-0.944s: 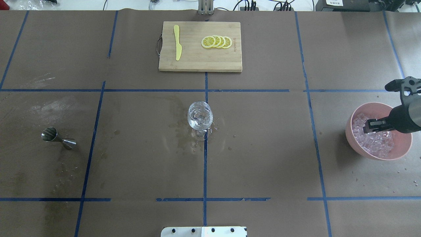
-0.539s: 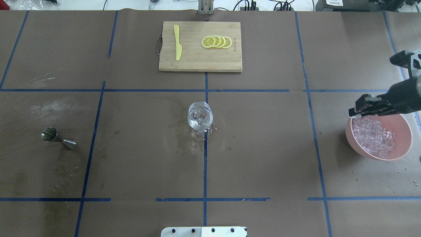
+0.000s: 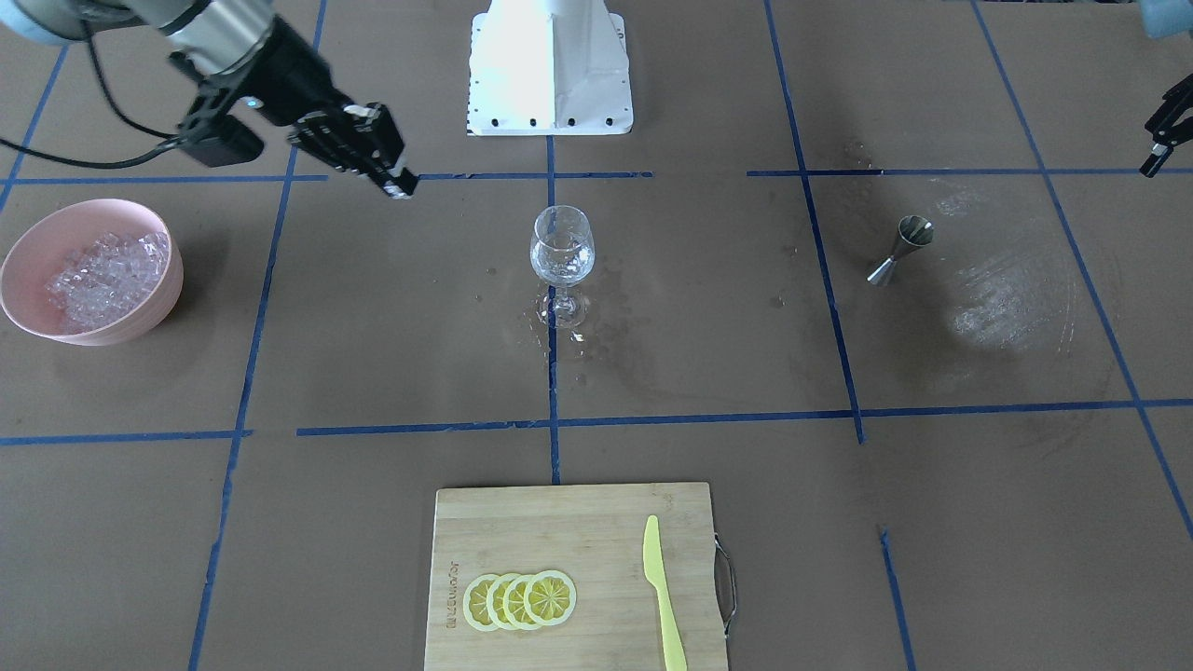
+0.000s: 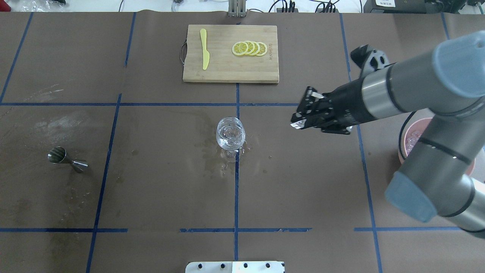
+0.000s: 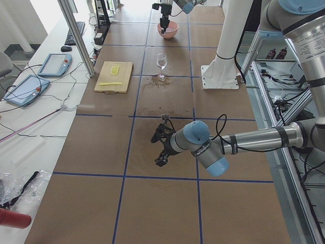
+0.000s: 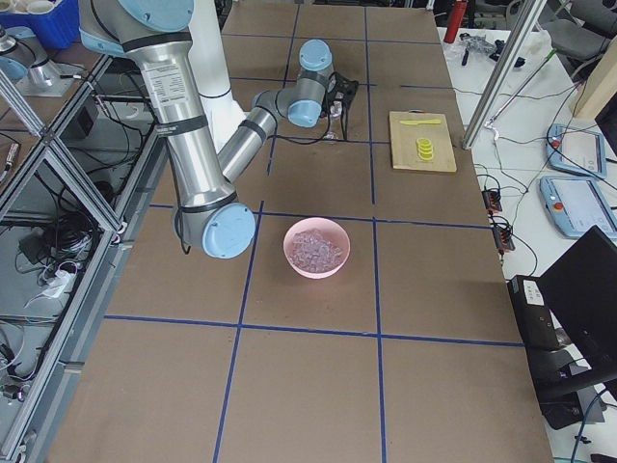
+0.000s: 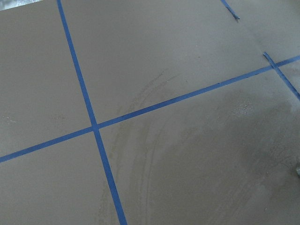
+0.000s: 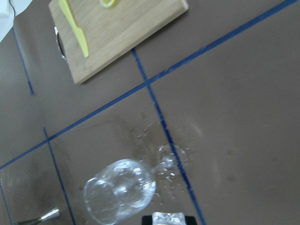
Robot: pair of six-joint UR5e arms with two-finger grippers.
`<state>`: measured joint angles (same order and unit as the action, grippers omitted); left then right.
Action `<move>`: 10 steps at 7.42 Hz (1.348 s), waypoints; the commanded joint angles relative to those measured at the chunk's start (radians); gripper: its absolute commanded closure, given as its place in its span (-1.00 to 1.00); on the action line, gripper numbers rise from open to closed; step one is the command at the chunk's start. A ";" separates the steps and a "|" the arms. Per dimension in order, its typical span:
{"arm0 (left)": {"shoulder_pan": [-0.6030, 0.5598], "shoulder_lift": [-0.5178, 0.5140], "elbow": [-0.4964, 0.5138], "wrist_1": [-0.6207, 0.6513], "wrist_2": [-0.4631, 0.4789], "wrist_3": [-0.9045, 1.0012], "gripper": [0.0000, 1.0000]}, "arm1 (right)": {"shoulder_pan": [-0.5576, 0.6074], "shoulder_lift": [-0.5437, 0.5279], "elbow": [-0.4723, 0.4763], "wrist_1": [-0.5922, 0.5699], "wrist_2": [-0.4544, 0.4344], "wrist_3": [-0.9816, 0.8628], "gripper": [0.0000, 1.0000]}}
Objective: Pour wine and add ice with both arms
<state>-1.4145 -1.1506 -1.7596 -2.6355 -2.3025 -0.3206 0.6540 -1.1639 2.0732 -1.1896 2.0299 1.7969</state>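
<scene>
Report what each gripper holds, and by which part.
Right gripper pinches one small clear ice cube between its fingertips. Left gripper: holds nothing.

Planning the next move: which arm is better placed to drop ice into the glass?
Right. The right gripper hangs near the glass with what looks like an ice cube between its fingertips. The left gripper is far off, past the jigger, near the table's end.

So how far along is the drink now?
Pouring looks done: clear liquid sits in the glass, and the jigger stands alone. In hand: the right gripper holds an ice cube, not yet over the glass. Left: dropping it in.
</scene>
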 commanded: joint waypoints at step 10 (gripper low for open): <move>-0.001 0.057 0.002 -0.118 -0.002 0.000 -1.00 | -0.183 0.268 -0.189 -0.142 -0.335 0.105 -0.03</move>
<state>-1.4158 -1.1017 -1.7584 -2.7381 -2.3040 -0.3206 0.4703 -0.9078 1.9198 -1.3390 1.7092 1.9051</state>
